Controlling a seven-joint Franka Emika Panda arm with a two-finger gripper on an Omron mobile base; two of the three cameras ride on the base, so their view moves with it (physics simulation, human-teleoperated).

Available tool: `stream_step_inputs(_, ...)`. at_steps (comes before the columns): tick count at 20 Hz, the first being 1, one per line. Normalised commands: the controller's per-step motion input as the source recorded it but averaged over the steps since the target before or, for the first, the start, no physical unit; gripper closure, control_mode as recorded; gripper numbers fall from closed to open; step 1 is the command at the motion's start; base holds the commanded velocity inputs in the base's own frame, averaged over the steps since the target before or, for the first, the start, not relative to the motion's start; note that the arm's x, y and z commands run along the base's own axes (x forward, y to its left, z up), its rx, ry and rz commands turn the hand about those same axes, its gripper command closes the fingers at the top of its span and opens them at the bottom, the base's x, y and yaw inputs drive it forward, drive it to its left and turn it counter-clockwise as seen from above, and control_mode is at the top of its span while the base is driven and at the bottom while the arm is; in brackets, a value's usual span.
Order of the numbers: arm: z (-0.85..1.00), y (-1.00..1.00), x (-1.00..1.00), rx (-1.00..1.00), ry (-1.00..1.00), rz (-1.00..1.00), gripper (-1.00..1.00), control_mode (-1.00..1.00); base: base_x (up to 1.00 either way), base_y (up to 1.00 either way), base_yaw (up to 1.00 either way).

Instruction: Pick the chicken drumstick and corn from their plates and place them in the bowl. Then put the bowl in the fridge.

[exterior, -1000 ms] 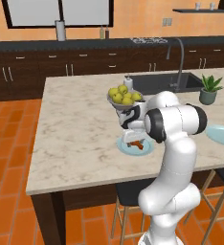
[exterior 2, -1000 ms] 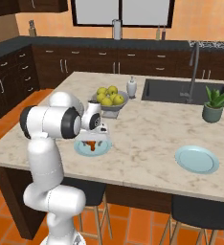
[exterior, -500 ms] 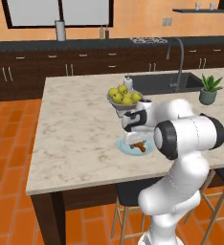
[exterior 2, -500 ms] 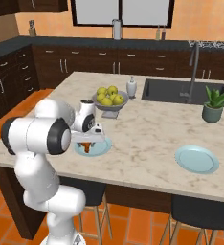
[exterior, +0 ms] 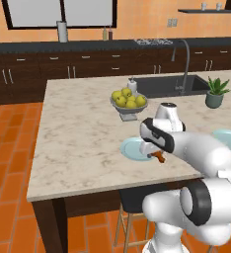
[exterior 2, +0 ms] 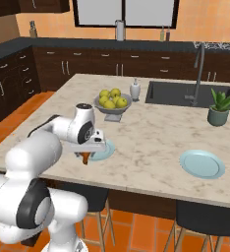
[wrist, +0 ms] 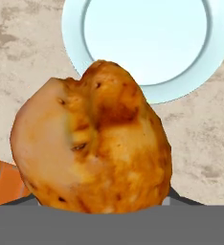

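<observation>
Chicken drumstick (wrist: 92, 143) sits clamped in the pincer (exterior 2: 87, 156), whose jaws are closed partway around the meat, lifted clear of its pale blue plate (wrist: 147, 43). That plate lies bare on the marble bench (exterior: 78, 128) just beyond it, near the front edge. A footed fruit bowl of apples (exterior 2: 112, 102) stands farther back, and a second blue plate (exterior 2: 202, 164) well apart. Judged step: carrying the drumstick away; next it calls for finding the dark grey bowl and releasing over it.
</observation>
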Motion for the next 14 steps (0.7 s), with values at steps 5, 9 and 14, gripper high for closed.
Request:
stream_step_inputs(5, 0.36, 0.00, -0.50, 0.00, 0.00, -0.01, 1.00, -1.00, 0.00, 0.00, 0.00)
stream_step_inputs(9, 0.00, 0.00, 0.00, 0.00, 0.00, 0.00, 1.00, 1.00, -0.48, -0.86, -0.07)
stream_step_inputs(14, 0.00, 0.00, 0.00, 0.00, 0.00, 0.00, 1.00, 1.00, -0.41, -1.00, -0.07)
